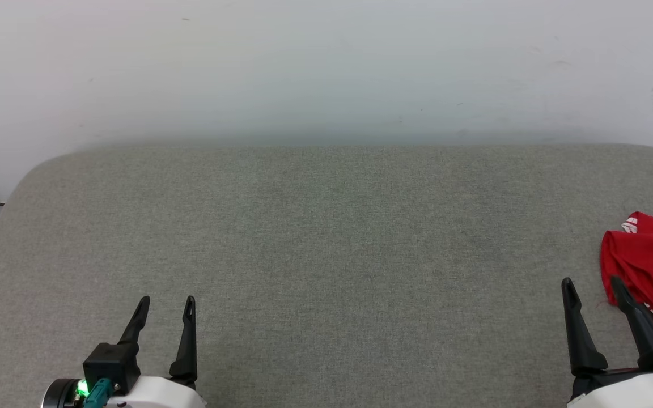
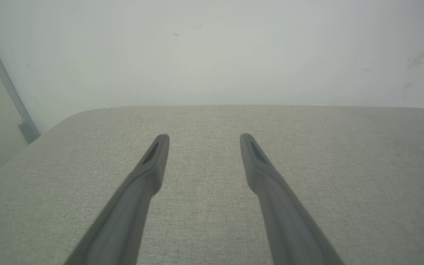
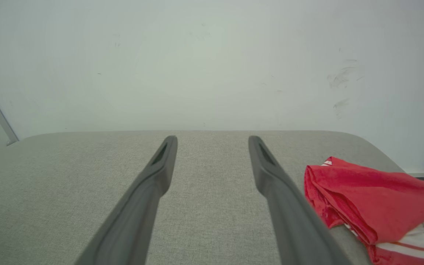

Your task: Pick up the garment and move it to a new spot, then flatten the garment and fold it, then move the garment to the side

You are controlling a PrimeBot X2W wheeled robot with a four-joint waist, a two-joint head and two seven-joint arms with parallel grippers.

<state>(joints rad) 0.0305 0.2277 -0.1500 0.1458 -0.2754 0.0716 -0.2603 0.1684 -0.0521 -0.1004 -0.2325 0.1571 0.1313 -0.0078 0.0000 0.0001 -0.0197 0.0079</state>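
Both grippers are empty, fingers spread wide: the right gripper (image 1: 591, 280) hovers just beside the garment (image 1: 649, 260), and the left gripper (image 1: 168, 298) is well apart from it. The garment lies bunched at the edge of the grey padded table (image 1: 326, 226), probably so that the wide surface beside it is free for flattening and folding.

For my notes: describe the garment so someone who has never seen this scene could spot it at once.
Start at the wide grey table against the white wall. At its right edge, just beside the right hand, lies the garment: a crumpled red heap with white trim, the one bright thing on the grey.
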